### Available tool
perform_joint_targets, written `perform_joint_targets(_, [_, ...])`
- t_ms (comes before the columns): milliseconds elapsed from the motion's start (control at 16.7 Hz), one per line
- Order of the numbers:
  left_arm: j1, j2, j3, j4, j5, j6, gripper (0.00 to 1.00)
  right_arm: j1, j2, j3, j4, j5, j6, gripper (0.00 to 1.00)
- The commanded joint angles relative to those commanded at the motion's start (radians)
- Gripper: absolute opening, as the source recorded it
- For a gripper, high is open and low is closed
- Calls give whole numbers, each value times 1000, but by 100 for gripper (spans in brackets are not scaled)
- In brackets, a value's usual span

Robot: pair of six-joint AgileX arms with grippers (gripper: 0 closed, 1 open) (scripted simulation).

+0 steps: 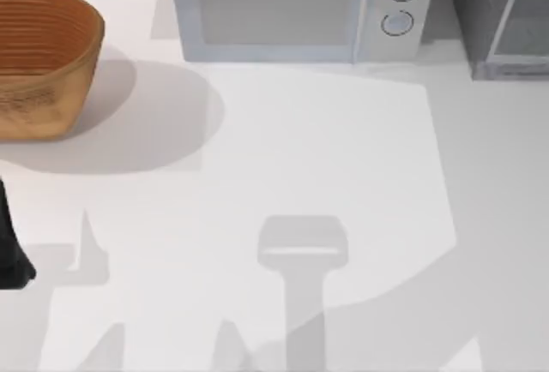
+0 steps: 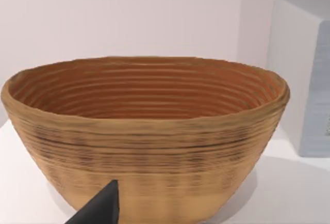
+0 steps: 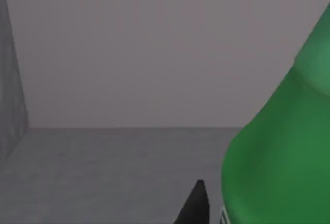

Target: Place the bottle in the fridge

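Note:
The green bottle [image 3: 278, 146] looms close in the right wrist view, seen against the room's plain wall and the shaded tabletop, outside the fridge. A dark tip of my right gripper [image 3: 195, 206] shows just beside the bottle; whether it touches the bottle I cannot tell. From above, the fridge [image 1: 502, 16] stands at the table's far right corner, a grey cabinet with a pale front panel. My left gripper [image 2: 100, 208] is parked at the table's left edge [image 1: 10, 252], facing the basket.
A woven brown basket [image 1: 39, 59] sits at the far left of the table. A white microwave [image 1: 296, 8] with two round knobs stands at the back middle, left of the fridge. The white tabletop [image 1: 300, 175] stretches between them.

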Motion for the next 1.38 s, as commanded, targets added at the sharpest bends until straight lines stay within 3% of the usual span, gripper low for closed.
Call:
perform_joint_targets(300, [0, 0, 0, 0, 0, 0, 100, 17, 108, 251, -113, 24, 2, 1])
perform_joint_targets(660, [0, 0, 0, 0, 0, 0, 100, 29, 135, 282, -137, 29, -2, 1])
perform_joint_targets(1380, [0, 0, 0, 0, 0, 0, 100, 29, 135, 282, -137, 29, -2, 91])
